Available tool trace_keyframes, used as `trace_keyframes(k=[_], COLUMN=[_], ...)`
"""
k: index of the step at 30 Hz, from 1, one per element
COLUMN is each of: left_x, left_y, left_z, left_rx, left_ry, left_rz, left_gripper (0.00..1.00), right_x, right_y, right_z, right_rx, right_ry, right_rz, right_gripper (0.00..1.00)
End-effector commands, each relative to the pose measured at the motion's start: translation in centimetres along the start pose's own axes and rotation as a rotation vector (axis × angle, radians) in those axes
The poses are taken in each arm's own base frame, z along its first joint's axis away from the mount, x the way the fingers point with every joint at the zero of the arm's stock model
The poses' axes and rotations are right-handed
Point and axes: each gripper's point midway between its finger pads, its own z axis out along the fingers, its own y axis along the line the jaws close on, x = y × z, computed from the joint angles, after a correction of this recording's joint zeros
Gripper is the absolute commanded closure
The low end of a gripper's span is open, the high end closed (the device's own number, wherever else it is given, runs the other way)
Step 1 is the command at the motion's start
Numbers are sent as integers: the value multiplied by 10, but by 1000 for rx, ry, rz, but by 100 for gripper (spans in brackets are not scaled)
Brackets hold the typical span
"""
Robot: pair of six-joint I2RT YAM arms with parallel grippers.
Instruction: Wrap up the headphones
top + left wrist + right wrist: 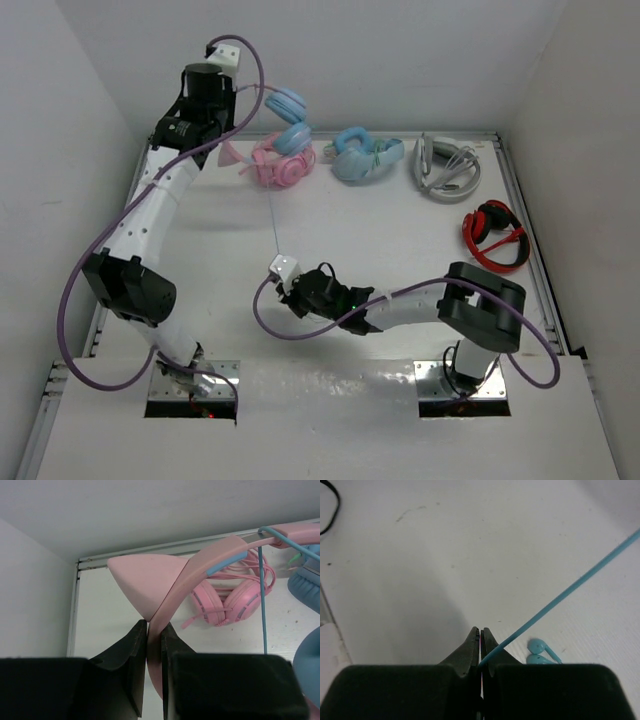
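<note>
Nearest, the right tool pinches the thin blue cable, holding it taut over the table. Farther back, the left tool clamps the headphones by their pink headband, raised, likely for winding.

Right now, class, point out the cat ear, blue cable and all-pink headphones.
cat ear (pixel 145 580): left wrist view, its middle.
blue cable (pixel 560 597): right wrist view, mid-length.
all-pink headphones (pixel 207 602): left wrist view, left cup.
</note>
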Motion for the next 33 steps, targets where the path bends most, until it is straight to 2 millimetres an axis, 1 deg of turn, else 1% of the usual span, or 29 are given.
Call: trace_keyframes(k=[1, 2, 3, 4, 5, 6, 7, 8, 9, 11, 12, 13, 14, 15, 16, 17, 18, 19, 20, 22, 23, 24, 25, 26, 27, 28, 30, 31, 33], left_x=[-71, -64, -43, -36, -28, -5, 5, 13, 38, 52, 63, 76, 78, 79, 94, 94, 97, 99, 101, 110, 116, 121, 130, 135, 138, 138, 139, 137, 127], left_y=[14, 11, 4, 4, 3, -3, -6, -8, -19, -38, -53, -70, -77, -95, -104, -106, -115, -128, -132, -142, -144, -150, -152, -154, -159, -161, -164, -160, -152], left_z=[-10, -8, 2, 6, 6, 15, 17, 16, 20, 14, 10, 5, -4, -13, -17, -25, -30, -38, -41, -47, -48, -51, -52, -52, -55, -58, -63, -63, -60], left_rx=[-49, -42, -26, -27, -24, -5, 5, 19, 65, 141, 213, 261, 279, 294, 300, 282, 297, 325, 336, 377, 392, 406, 413, 421, 436, 447, 451, 416, 350], left_ry=[-289, -280, -240, -234, -226, -187, -173, -166, -124, -107, -88, -71, -80, -100, -81, -92, -92, -95, -90, -63, -52, -47, -34, -27, -27, -34, -49, -50, -73], left_rz=[-62, -40, -11, 32, 59, 122, 148, 173, 219, 252, 274, 314, 336, 387, 423, 464, 485, 506, 514, 543, 557, 579, 593, 609, 617, 620, 625, 626, 612], left_gripper=[100, 100, 100, 100, 100, 100, 100, 100, 100, 100, 100, 100, 100, 100, 100, 100, 100, 100, 100, 100, 100, 100, 100, 100, 100, 100, 100, 100, 100], right_x=[-21, -28, -40, -56, -67, -73, -97, -106, -113, -130, -135, -137, -142, -149, -154, -158, -167, -173, -187, -201, -219, -219, -224, -235, -231, -232, -221, -217, -202], right_y=[31, 31, 27, 20, 12, -7, -19, -34, -58, -86, -114, -124, -136, -158, -166, -183, -192, -199, -213, -226, -240, -249, -257, -273, -283, -301, -320, -334, -344], right_z=[-17, -20, -24, -36, -42, -51, -68, -78, -89, -110, -117, -121, -125, -130, -130, -132, -135, -136, -137, -139, -149, -146, -148, -158, -156, -164, -164, -170, -168], right_rx=[-124, -126, -110, -82, -47, 47, 105, 169, 280, 373, 439, 447, 461, 503, 507, 550, 579, 599, 634, 668, 706, 721, 739, 782, 799, 842, 870, 896, 900], right_ry=[-12, -21, -39, -62, -80, -85, -144, -161, -163, -194, -193, -193, -210, -229, -250, -255, -279, -278, -288, -292, -317, -302, -304, -320, -293, -285, -242, -225, -154], right_rz=[-75, -99, -110, -123, -150, -164, -168, -223, -229, -244, -221, -210, -183, -162, -164, -182, -187, -214, -217, -230, -229, -225, -221, -210, -207, -198, -190, -180, -187], right_gripper=[100, 100, 100, 100, 100, 100, 100, 100, 100, 100, 100, 100, 100, 100, 100, 100, 100, 100, 100, 100, 100, 100, 100, 100, 100, 100, 100, 100, 100])
